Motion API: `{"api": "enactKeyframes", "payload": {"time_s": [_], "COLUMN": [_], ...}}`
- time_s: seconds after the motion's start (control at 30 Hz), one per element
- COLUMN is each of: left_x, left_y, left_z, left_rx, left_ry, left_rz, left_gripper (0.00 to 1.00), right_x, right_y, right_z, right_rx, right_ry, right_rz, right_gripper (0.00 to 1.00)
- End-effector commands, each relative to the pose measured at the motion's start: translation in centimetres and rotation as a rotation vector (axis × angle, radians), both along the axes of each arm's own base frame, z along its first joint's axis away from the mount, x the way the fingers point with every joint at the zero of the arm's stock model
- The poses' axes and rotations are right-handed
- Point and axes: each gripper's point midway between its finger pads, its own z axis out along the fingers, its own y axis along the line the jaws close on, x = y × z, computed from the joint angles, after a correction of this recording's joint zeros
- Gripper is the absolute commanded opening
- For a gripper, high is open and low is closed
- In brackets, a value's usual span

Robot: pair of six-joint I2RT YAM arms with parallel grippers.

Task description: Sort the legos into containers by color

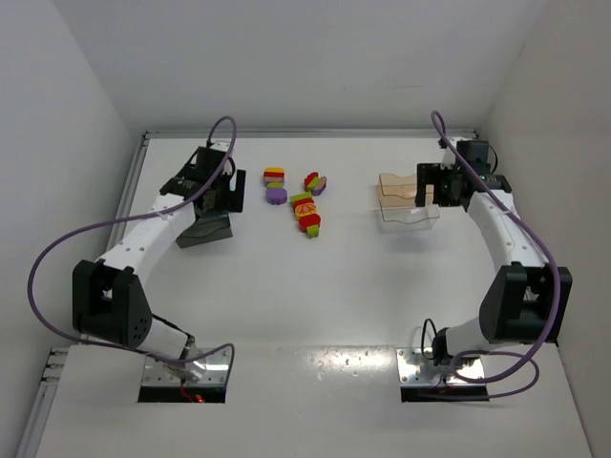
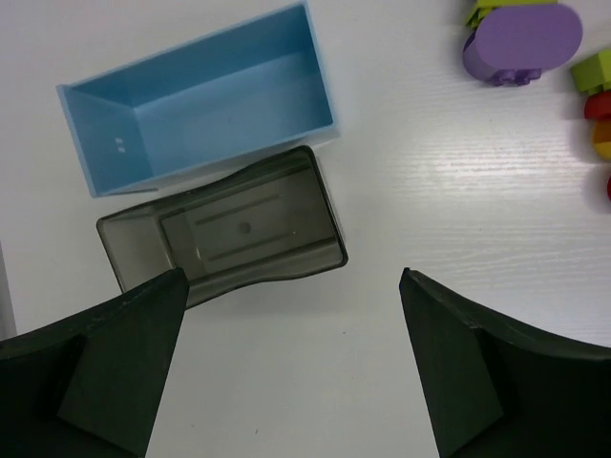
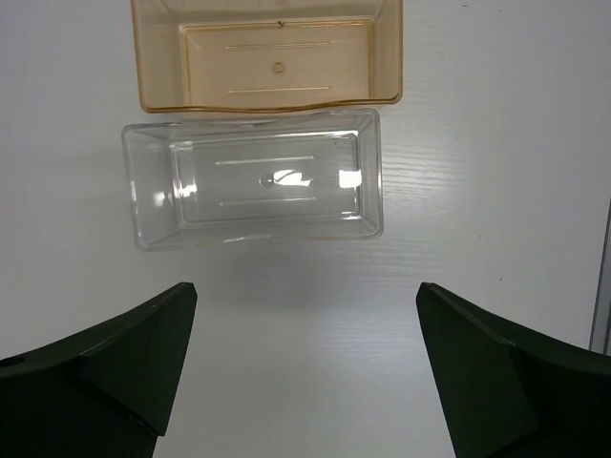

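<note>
The legos lie in a loose group at the table's middle: a yellow, red and purple stack [image 1: 275,176], a purple block [image 1: 276,196], a red and green piece [image 1: 315,182] and a mixed stack [image 1: 305,214]. The purple block [image 2: 523,38] and a lime green one [image 2: 597,69] also show in the left wrist view. My left gripper [image 1: 223,196] [image 2: 293,277] is open and empty over a dark grey tub [image 2: 229,234] [image 1: 205,229] and a blue tub [image 2: 200,95]. My right gripper [image 1: 430,187] [image 3: 305,286] is open and empty just near of a clear tub [image 3: 253,176] [image 1: 407,216].
An amber tub [image 3: 267,52] [image 1: 395,184] stands right behind the clear one. White walls close in the table at the back and both sides. The table's far-left edge has a raised rail [image 1: 129,186].
</note>
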Motion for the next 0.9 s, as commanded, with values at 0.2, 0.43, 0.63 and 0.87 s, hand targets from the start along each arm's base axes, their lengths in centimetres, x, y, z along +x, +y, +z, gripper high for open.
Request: {"api": "enactKeyframes", "payload": {"time_s": [0.2, 0.43, 0.63, 0.87], "left_x": [1.5, 0.1, 1.7, 6.0], "left_y": [-2.1, -7.3, -9.7, -11.2], "left_z": [6.1, 9.0, 8.7, 6.2], "left_rx": [-0.021, -0.149, -0.228, -0.270], "left_ry": [-0.185, -0.228, -0.191, -0.156], "left_rz": [-0.158, -0.471, -0.436, -0.207], "left_gripper": [1.00, 1.00, 0.92, 0.95], "right_x": [2.0, 1.8, 4.0, 4.7], "right_y": [0.8, 6.8, 6.8, 7.3], "right_z": [5.3, 7.3, 7.2, 6.7], "right_rx": [0.039, 0.123, 0.128, 0.137], "right_ry": [-0.176, -0.185, -0.173, -0.168], "right_rz": [0.076, 0.462, 0.432, 0.413], "right_gripper": [0.99, 0.99, 0.92, 0.92]}}
